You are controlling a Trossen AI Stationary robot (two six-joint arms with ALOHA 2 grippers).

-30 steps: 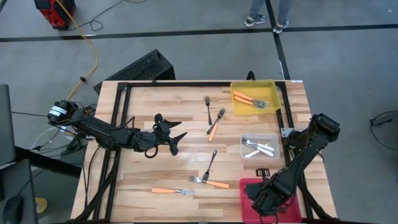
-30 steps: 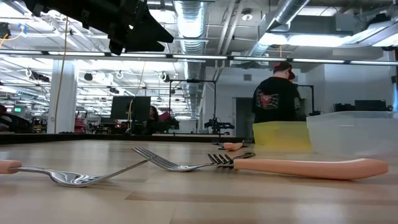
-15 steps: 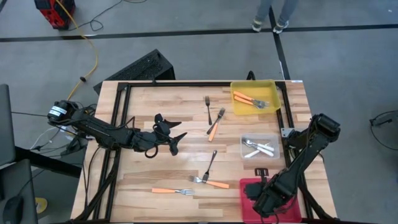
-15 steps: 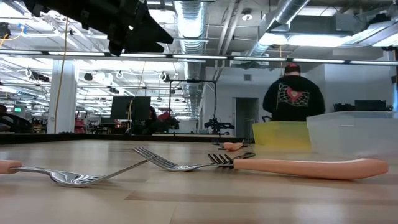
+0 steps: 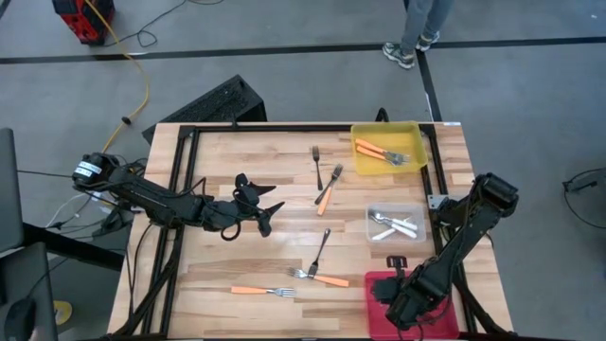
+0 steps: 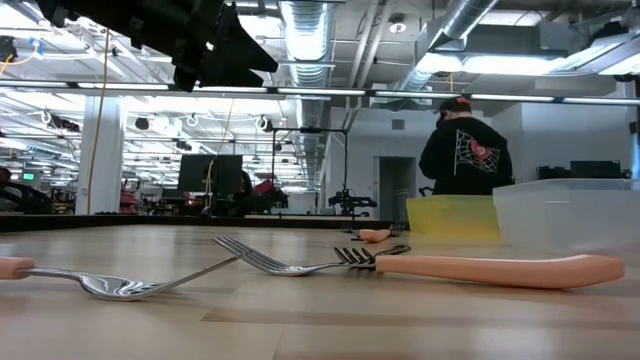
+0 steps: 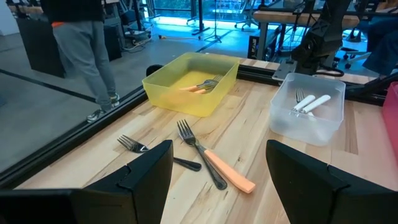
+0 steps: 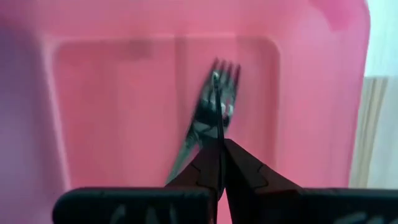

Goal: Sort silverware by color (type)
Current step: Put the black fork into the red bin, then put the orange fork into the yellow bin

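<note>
Left tool unmoved; the right one and the person (image 6: 464, 150) have shifted.

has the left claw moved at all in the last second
No. In the high view the left claw sits at the same spot on the table, beside the same planks.

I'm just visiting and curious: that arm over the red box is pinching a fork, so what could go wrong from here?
The right gripper pinches the dark fork by its thin handle end, so it might swing or slip early, though it hangs over the red bin. Later, the dark fork and orange fork on the table meet at their tines, so picking one may drag the other.
</note>
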